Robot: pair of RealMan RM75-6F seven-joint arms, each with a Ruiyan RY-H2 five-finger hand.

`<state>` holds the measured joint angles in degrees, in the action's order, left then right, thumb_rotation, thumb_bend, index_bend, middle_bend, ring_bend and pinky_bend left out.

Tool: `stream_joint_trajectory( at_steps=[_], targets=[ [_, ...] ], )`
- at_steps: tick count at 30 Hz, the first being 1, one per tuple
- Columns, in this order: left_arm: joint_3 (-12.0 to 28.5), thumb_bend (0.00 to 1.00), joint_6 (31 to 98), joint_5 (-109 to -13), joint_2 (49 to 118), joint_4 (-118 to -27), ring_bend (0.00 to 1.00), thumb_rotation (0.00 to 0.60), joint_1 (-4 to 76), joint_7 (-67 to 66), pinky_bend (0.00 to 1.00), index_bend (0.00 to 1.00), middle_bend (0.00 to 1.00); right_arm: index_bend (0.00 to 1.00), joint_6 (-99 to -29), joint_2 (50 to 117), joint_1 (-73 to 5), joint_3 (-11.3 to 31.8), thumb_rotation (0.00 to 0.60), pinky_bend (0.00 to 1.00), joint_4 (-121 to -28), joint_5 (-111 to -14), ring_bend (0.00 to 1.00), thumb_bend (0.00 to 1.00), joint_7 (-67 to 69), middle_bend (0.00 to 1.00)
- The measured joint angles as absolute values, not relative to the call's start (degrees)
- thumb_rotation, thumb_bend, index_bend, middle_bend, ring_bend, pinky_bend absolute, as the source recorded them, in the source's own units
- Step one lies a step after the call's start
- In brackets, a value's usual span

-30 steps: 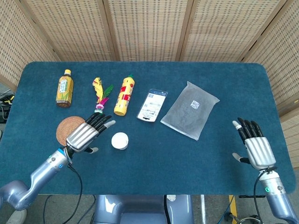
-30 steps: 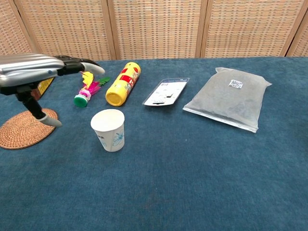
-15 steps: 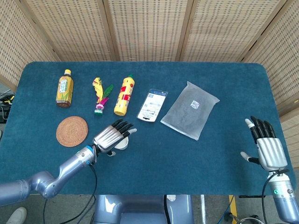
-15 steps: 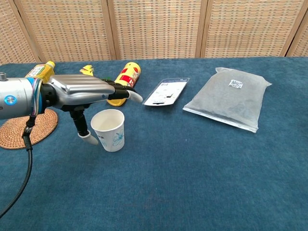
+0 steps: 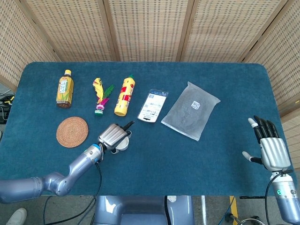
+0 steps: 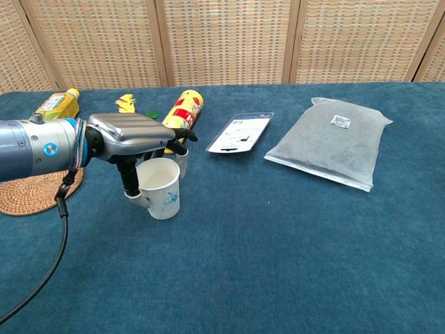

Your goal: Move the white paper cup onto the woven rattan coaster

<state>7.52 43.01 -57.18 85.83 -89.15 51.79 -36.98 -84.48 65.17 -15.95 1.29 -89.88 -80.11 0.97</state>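
The white paper cup (image 6: 163, 192) with a blue print stands upright on the blue table; from the head view only part of its rim (image 5: 123, 145) shows under my hand. My left hand (image 6: 134, 134) (image 5: 114, 134) sits over the cup and grips it, thumb against its left side and fingers curled down behind its far side. The round woven rattan coaster (image 5: 72, 132) (image 6: 36, 191) lies flat to the left of the cup, a short gap away. My right hand (image 5: 272, 149) hovers open at the table's near right edge, fingers spread, holding nothing.
Along the back lie a green tea bottle (image 5: 65, 88), a feathered shuttlecock (image 5: 100, 96), a yellow bottle on its side (image 5: 124, 96), a flat phone-like package (image 5: 153, 106) and a grey plastic bag (image 5: 191, 110). Rattan screens wall the table's far side.
My left hand moved right from over the coaster to the cup, lowered, and curled its fingers around it. My right hand drifted slightly toward the near right edge.
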Motion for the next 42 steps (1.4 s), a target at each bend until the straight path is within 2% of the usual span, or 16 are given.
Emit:
stream_joint_trajectory(
  at_steps=[5,12,20,25,33,42],
  targets=[
    [6.9,0.11,44.7,-56.4,85.5,-89.5,0.50,0.600,52.2,-36.8,0.44,0.47,0.50,0.03,-84.1,65.2,-15.4,2.0,0.600,0.00,-89.9,-80.7,0.00,0.00,1.0,0.00],
    [6.9,0.11,46.1,-56.1,82.2,-91.0,0.50,0.600,51.8,-34.7,0.46,0.47,0.50,0.03,-83.5,65.2,-14.8,2.5,0.600,0.00,-90.3,-81.4,0.00,0.00,0.7,0.00],
    [7.2,0.11,49.7,-57.2,72.7,-91.8,0.49,0.600,47.8,-27.2,0.46,0.47,0.49,0.04,-82.8,65.2,-14.3,3.1,0.600,0.00,-91.0,-82.1,0.00,0.00,0.4,0.00],
    [5.7,0.11,48.7,-57.4,68.1,-88.5,0.49,0.600,43.9,-19.7,0.46,0.47,0.49,0.04,-82.0,65.4,-14.3,3.1,0.600,0.00,-91.5,-82.6,0.00,0.00,-0.2,0.00],
    [3.5,0.11,43.7,-60.5,67.5,-79.7,0.49,0.600,39.7,-6.4,0.46,0.47,0.49,0.05,-81.2,66.2,-14.4,3.5,0.600,0.00,-92.1,-83.4,0.00,0.00,-2.4,0.00],
    [3.0,0.11,41.7,-67.6,72.1,-69.9,0.49,0.600,37.8,4.0,0.46,0.47,0.49,0.05,-80.0,66.6,-14.5,3.8,0.600,0.00,-92.6,-83.5,0.00,0.00,-3.9,0.00]
  ],
)
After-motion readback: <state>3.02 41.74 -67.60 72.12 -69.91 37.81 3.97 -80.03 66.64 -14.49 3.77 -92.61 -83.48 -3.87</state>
